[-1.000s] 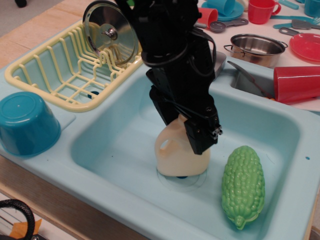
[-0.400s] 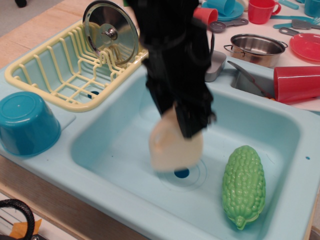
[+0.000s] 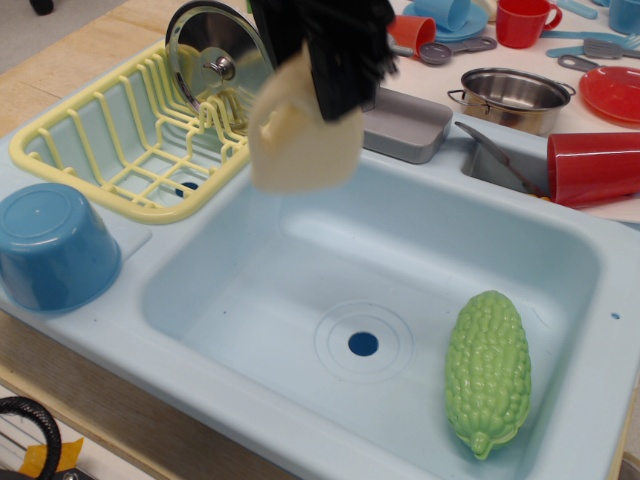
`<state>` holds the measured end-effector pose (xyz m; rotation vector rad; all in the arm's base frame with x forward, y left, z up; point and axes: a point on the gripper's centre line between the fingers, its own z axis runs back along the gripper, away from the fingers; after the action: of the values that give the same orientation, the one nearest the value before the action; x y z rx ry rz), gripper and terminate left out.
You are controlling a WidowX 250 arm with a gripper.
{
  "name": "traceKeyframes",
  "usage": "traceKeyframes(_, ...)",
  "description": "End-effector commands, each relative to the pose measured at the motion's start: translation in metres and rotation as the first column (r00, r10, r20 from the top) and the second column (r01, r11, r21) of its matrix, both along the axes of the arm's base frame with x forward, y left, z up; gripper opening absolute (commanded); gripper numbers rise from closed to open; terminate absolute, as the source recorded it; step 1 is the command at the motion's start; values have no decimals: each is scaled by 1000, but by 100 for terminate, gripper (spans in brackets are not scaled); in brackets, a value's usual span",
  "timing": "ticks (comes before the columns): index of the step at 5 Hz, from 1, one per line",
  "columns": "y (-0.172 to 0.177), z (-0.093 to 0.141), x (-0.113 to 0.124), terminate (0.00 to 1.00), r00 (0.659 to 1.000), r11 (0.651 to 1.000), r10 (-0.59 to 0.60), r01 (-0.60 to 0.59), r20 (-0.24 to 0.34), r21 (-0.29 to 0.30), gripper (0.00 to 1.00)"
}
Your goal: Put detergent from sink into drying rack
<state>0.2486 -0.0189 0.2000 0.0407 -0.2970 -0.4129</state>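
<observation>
My black gripper point(image 3: 325, 75) is shut on the cream-beige detergent jug point(image 3: 295, 140) and holds it in the air, motion-blurred, above the far left edge of the light blue sink point(image 3: 250, 290). The jug hangs just right of the pale yellow drying rack point(image 3: 110, 150), touching nothing. The sink's round drain hole point(image 3: 363, 344) is uncovered. The jug's neck is hidden by the fingers.
A metal lid point(image 3: 215, 60) leans in the rack's far corner. A bumpy green gourd point(image 3: 488, 370) lies in the sink at right. A blue bowl point(image 3: 50, 245) sits upside down at left. A grey tray point(image 3: 405, 125), steel pot point(image 3: 512, 95) and red cup point(image 3: 592, 168) stand behind.
The gripper has lifted the jug off the sink floor and carried it up and left toward the rack. The drain hole is now uncovered.
</observation>
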Motion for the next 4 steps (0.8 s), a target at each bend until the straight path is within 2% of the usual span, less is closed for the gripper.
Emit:
traceKeyframes(1,54,27,2,0,991,994,96,-101,92,40,0)
traceKeyframes(2,75,15,0,0,986,989,137,-141,94,39,0)
traceKeyframes(3,89,5,1,0,982,988,154,-151,109,-32,100)
traceKeyframes(4,89,5,1,0,982,988,154,-151,109,-32,100)
